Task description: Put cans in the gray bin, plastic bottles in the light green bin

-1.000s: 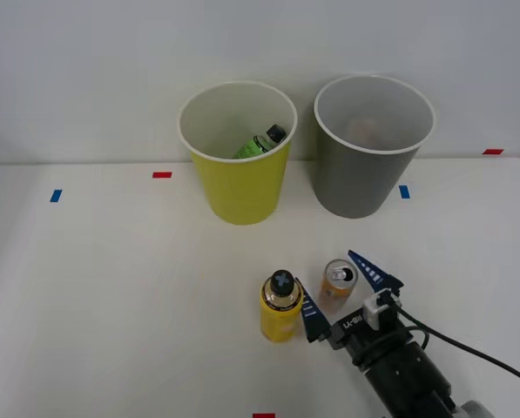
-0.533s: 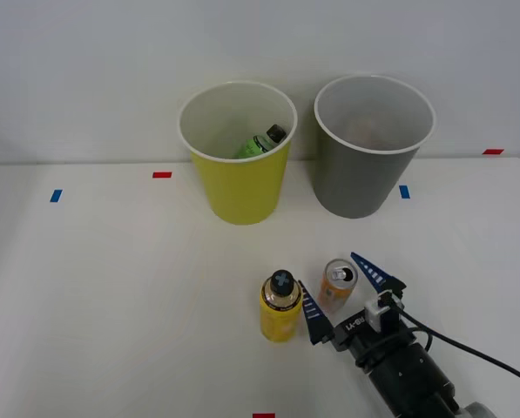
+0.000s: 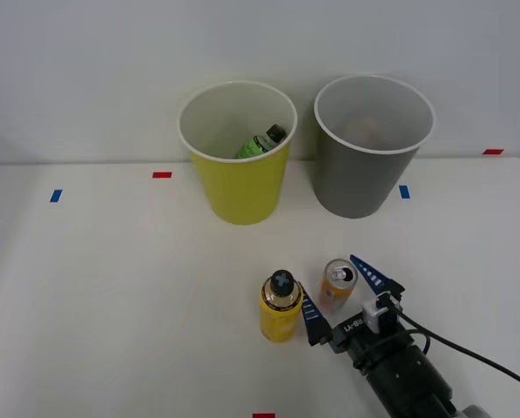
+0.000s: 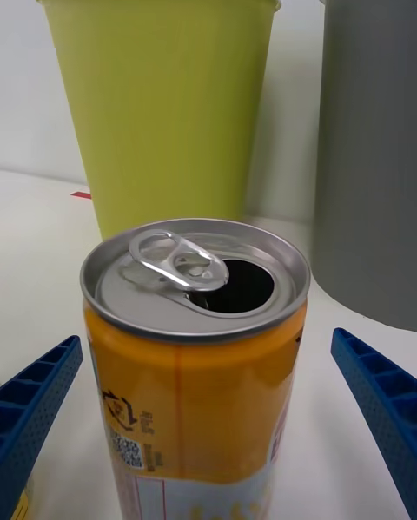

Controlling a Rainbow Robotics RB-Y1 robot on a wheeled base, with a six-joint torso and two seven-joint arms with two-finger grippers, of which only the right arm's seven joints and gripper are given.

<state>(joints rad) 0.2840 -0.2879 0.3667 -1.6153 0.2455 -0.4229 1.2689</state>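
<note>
Can (image 3: pixel 337 285) upright (unmoved), right hand (image 3: pixel 341 296) wide open, drawn slightly back

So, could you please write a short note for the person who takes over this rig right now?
Right gripper: open, fingers on either side of the orange can, not closed on it.
Orange can: upright on the table, tab open, in front of the gray bin.
Yellow bottle: upright on the table, just left of the can.
Done: the green bottle lies inside the light green bin.
Left: grasp the can and drop it in the gray bin, then put the yellow bottle in the light green bin.
</note>
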